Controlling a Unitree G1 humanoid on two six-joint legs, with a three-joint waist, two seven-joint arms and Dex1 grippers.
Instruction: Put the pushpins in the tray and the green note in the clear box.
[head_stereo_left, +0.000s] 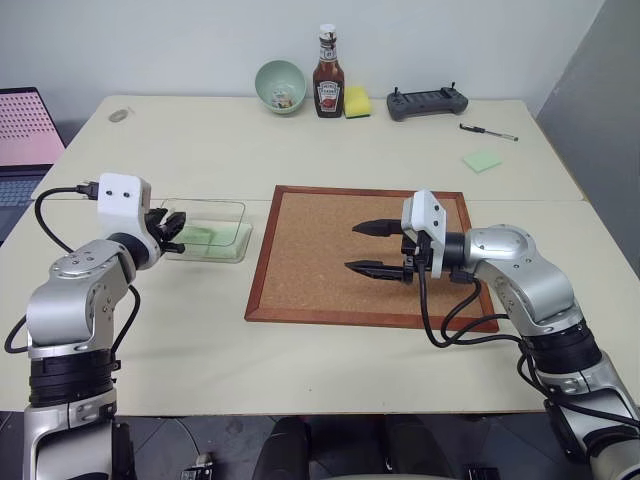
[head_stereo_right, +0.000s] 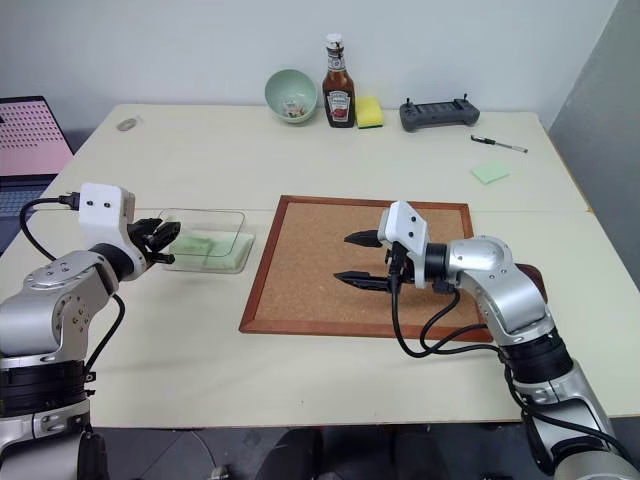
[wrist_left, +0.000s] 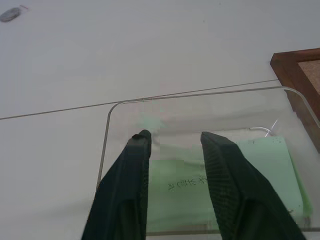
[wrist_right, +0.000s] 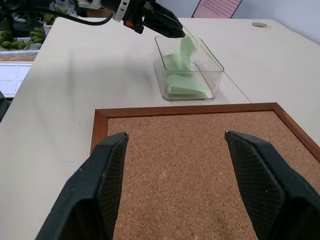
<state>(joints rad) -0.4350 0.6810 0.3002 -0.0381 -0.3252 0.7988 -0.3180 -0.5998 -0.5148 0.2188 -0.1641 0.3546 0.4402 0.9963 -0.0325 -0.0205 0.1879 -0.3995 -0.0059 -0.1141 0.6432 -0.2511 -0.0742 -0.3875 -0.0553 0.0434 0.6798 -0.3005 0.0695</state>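
The clear box stands left of the cork board. The green note lies inside it, handwriting up; in the right wrist view part of the note stands up just below my left fingertips. My left gripper hovers over the box's left end, open, with nothing between its fingers. Above the bare middle of the cork board my right gripper is open and empty, pointing left. A dark brown tray peeks out behind my right forearm. The pushpins are out of view.
Along the table's far edge stand a green bowl, a ketchup bottle, a yellow sponge and a black controller. A pen and a green sticky pad lie at far right. A laptop sits off the left edge.
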